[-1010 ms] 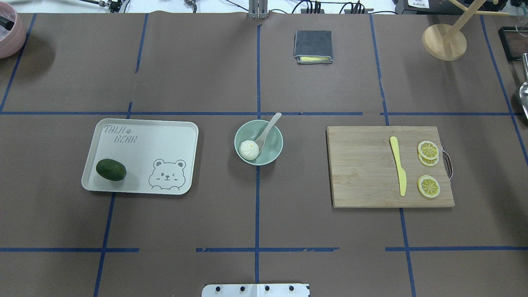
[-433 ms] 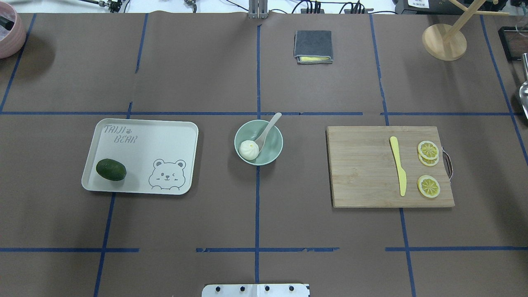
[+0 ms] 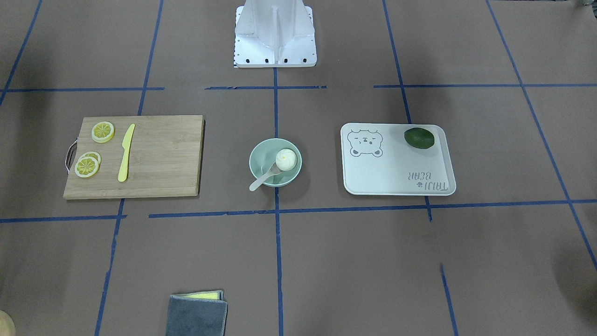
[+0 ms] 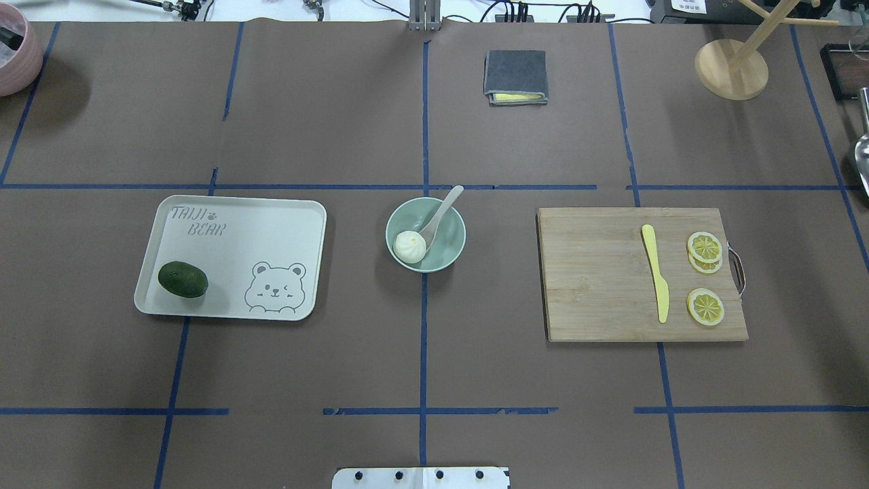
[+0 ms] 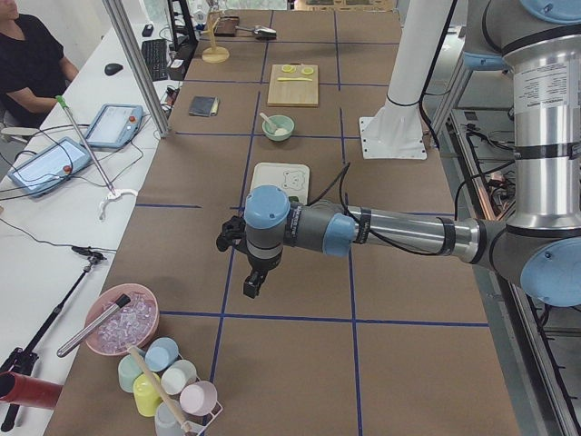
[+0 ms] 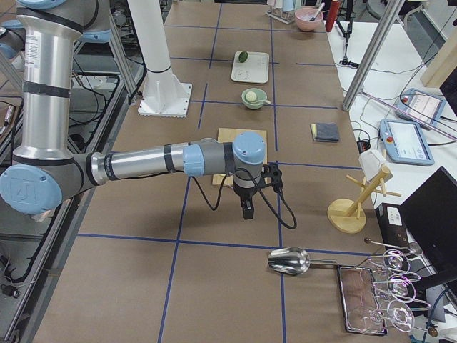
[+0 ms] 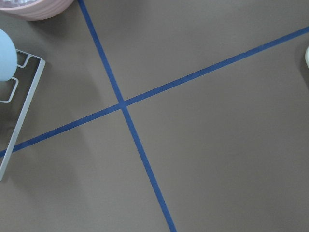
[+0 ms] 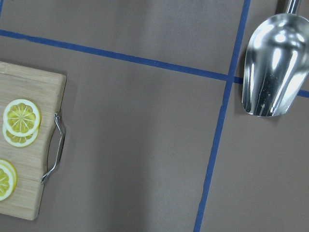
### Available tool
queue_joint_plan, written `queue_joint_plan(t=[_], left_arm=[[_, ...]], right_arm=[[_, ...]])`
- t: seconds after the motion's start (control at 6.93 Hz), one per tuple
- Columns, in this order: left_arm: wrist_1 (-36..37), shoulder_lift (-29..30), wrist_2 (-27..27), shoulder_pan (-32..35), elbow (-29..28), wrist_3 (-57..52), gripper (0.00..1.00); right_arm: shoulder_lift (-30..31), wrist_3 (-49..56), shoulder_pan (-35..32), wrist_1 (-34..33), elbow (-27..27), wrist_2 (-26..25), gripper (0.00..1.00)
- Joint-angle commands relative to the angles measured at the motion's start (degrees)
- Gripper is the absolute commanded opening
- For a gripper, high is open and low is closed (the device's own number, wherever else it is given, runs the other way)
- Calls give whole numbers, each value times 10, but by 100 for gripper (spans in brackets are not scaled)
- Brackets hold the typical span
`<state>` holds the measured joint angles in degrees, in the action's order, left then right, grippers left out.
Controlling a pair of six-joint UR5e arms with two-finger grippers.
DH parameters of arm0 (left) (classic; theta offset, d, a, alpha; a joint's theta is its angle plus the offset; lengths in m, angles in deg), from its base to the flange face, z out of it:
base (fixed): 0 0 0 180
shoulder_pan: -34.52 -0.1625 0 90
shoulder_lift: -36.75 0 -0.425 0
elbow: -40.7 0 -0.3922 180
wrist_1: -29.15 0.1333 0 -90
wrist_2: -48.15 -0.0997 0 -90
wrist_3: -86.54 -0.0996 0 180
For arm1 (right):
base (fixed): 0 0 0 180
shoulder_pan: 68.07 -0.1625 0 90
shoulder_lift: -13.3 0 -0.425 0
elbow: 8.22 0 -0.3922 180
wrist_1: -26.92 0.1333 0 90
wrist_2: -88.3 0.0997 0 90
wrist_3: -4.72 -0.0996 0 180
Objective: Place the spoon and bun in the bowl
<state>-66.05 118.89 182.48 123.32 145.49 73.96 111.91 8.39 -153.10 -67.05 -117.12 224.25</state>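
You will find the bowl (image 4: 451, 246) at the middle of the bench (image 4: 475, 353), between the bear-print tray (image 4: 271, 231) and the cutting board (image 4: 590, 272). The bun (image 4: 409, 246) lies inside it, on the side nearer the robot. The spoon (image 4: 441, 214) has its scoop in the bowl just beside the bun, and its handle leans out over the far rim.

The left claw (image 5: 251, 290) hangs over the bench's left end, well apart from the bowl. The right claw (image 6: 247, 212) hangs over the right end, near a metal scoop (image 8: 273, 67). Only the side views show either claw, so you cannot tell whether either is parted or closed.
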Motion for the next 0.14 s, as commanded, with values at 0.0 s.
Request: queue_joint_plan(t=[0.0], left_arm=[[0, -3, -2, 14, 12, -5, 100]], right_arm=[[18, 7, -1, 3, -38, 2, 100]])
